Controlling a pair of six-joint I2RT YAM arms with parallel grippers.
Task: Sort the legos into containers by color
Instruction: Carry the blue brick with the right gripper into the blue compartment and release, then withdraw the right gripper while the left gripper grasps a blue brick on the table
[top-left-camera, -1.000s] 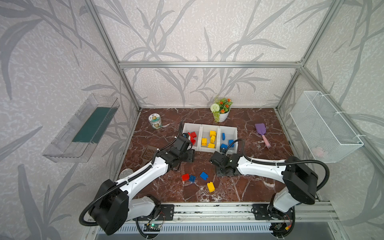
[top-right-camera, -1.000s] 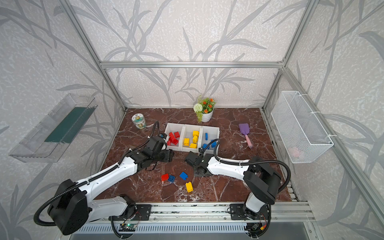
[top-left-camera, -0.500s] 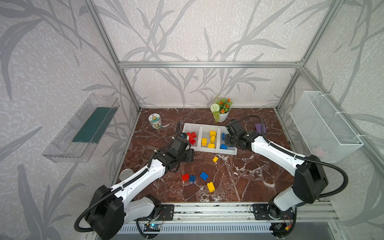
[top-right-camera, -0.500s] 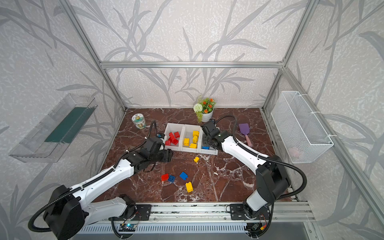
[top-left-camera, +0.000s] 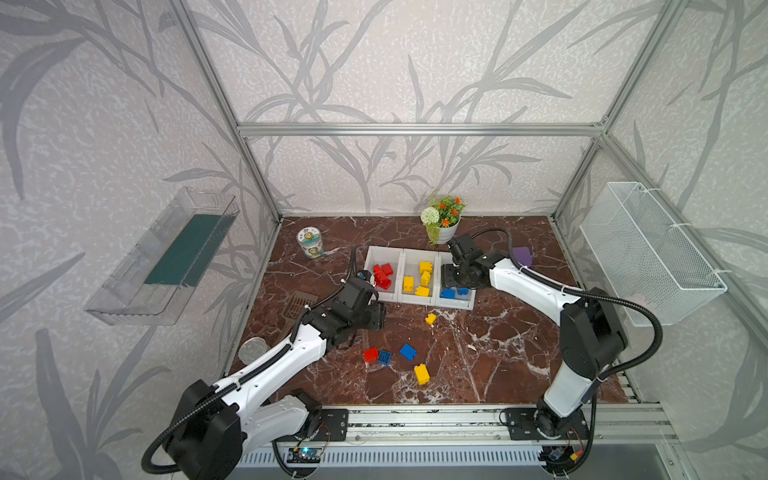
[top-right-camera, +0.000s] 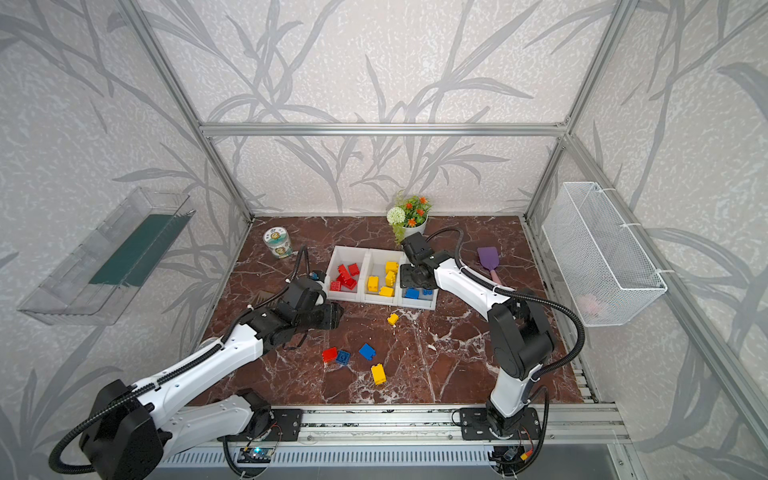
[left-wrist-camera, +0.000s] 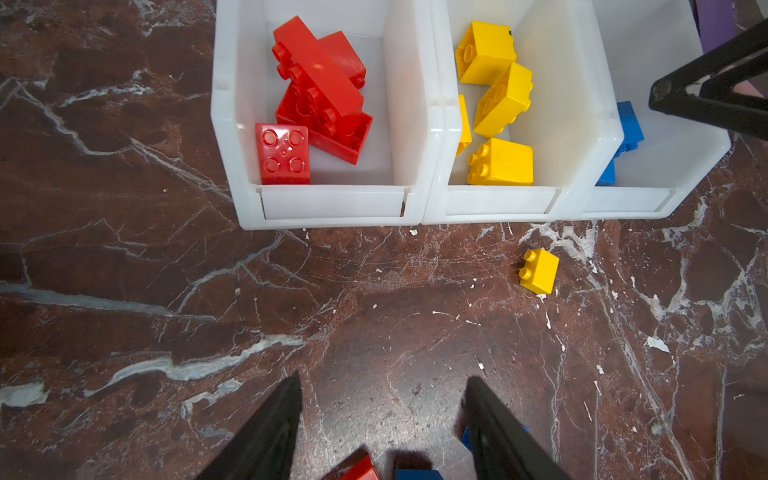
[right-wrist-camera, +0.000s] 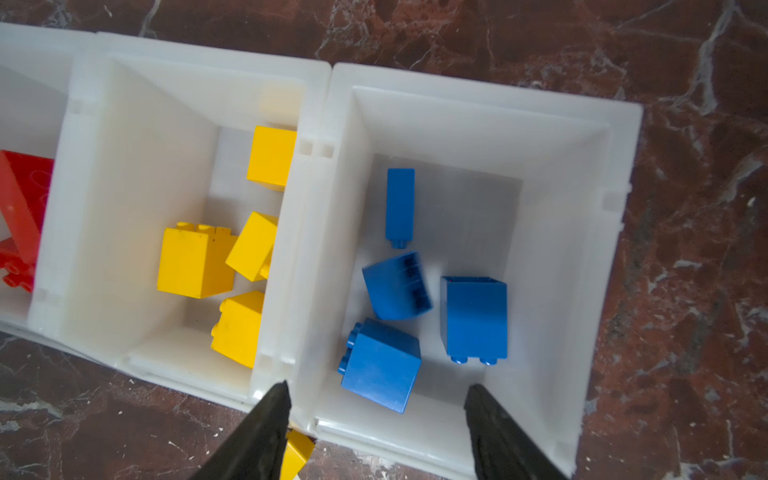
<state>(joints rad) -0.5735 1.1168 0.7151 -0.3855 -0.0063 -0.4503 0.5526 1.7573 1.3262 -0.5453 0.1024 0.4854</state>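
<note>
right tool (right-wrist-camera: 378, 388): spread, empty, above blue bin (right-wrist-camera: 582, 249); blue legos (right-wrist-camera: 473, 316) lie inside
left tool (left-wrist-camera: 383, 378): spread, nothing in it, over worktop (left-wrist-camera: 124, 332)
tip: I'd lift clear before chasing the loose yellow lego (left-wrist-camera: 539, 271)

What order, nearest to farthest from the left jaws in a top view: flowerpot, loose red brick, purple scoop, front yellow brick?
1. Red brick, leftmost loose one.
2. Yellow brick, front centre.
3. Flowerpot, back centre.
4. Scoop, back right.

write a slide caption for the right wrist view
Open right gripper over the end bin, four blue legos inside.
</note>
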